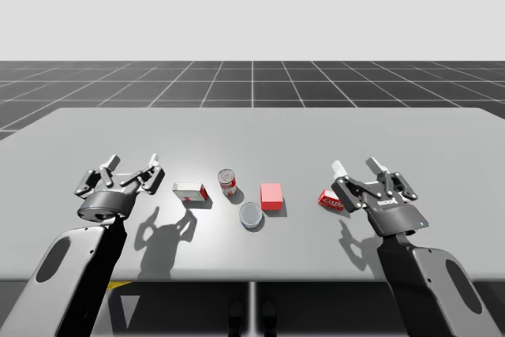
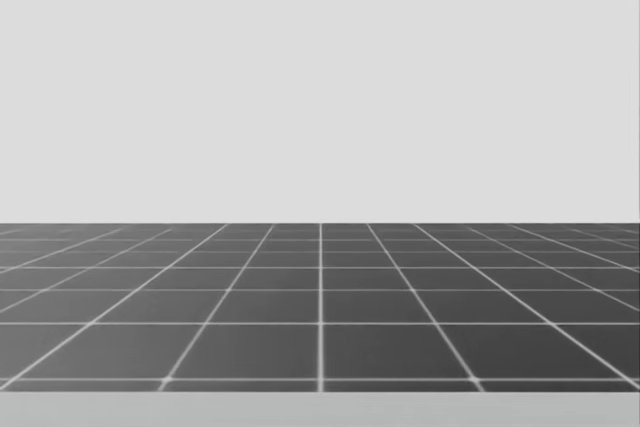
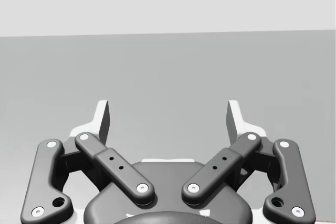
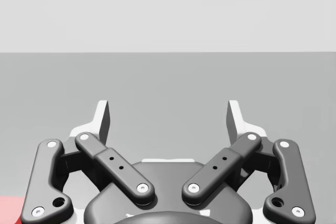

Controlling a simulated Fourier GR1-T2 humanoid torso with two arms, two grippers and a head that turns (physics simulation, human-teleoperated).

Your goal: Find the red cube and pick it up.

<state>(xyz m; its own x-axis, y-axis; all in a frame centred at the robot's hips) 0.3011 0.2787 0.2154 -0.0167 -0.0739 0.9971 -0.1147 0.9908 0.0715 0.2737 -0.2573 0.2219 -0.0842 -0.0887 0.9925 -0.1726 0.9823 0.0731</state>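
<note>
Sitting on the table (image 1: 252,128) in the high view: red cube (image 1: 271,196), well apart from left gripper (image 1: 134,162) and right gripper (image 1: 355,166), both splayed, holding nothing. Head view: gridded floor (image 2: 320,307). Wrist views: fingers (image 3: 103,119) apart over tabletop; red patch (image 4: 9,208) beside the right.

cube (image 1: 271,196) right of upright can (image 1: 227,182), on table (image 1: 252,128)

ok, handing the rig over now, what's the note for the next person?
Left jaws open, empty, above the table beside the white-and-red box.
Right jaws open, empty, next to a small red packet.
Red cube lies untouched mid-table, between an upright red-and-white can and the packet, a grey can close by, nearer me.
Done: nothing. To do: reach, grasp, lift the cube; right arm looks closer.
</note>
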